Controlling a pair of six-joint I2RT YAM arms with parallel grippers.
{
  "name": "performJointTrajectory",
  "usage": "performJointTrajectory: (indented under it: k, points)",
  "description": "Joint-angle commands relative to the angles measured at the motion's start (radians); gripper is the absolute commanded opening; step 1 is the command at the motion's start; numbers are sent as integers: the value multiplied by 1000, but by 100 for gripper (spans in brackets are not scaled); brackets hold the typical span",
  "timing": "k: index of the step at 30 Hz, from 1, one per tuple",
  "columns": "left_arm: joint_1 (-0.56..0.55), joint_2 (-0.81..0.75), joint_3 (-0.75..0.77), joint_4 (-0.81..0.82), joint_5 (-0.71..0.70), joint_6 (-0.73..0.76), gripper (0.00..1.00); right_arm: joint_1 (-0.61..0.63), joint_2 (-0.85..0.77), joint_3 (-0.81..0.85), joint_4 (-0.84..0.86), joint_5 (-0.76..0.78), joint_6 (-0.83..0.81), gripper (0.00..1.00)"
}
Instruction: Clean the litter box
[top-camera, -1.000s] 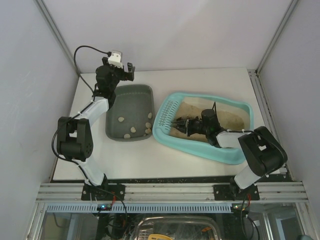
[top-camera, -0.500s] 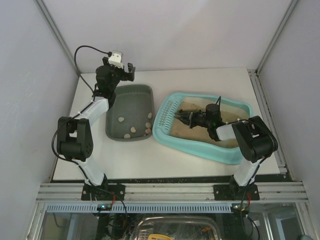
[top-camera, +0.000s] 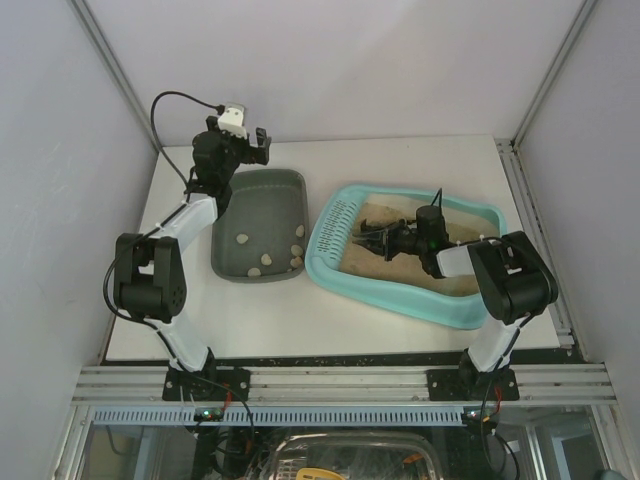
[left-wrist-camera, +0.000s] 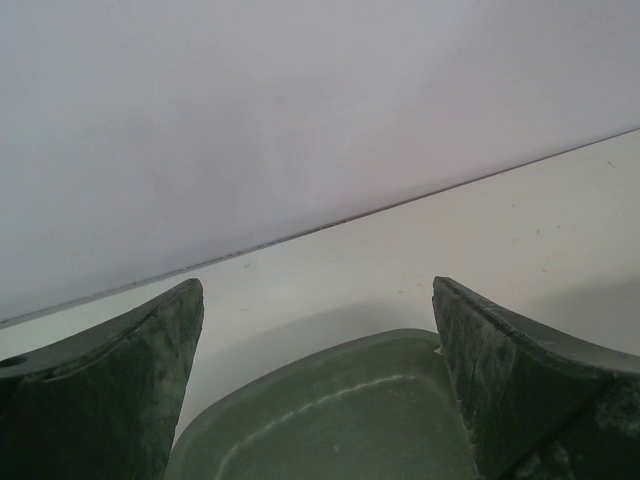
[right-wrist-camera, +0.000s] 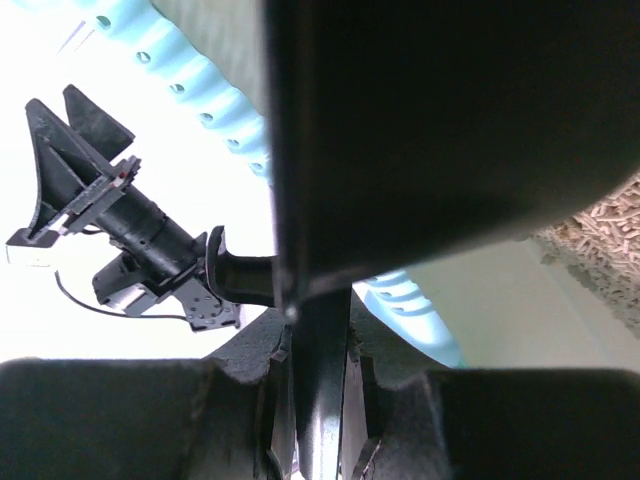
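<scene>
We see the litter box (top-camera: 440, 312) on the worktop (top-camera: 420, 165) just right of the grey tray (top-camera: 222, 215). Its long axis runs away from that tray, and its slotted end points at the tray. The right gripper (top-camera: 362, 242) reaches over the litter near the slotted end, jaws pinching a dark tool (right-wrist-camera: 318, 380). The left gripper (left-wrist-camera: 317, 287) hovers over the grey tray's far end, jaws spread. Pale lumps (top-camera: 266, 262) lie inside the grey tray.
</scene>
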Motion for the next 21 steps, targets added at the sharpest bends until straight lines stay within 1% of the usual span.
performJointTrajectory:
  k: [1,4,12,15,21]
  points:
    - [-2,-16,16,22,-7,-17,100,-21,-4,41,-96,19,-151,0]
    - [-5,-15,16,16,-9,-13,100,-37,7,45,-81,-1,-179,0]
    - [-17,-4,38,-9,-41,4,100,-72,29,45,53,-86,-238,0]
    - [-27,-3,27,-10,-59,17,100,-82,43,45,20,-129,-302,0]
    - [-57,-8,-10,-11,-64,34,100,-88,6,45,-160,-148,-483,0]
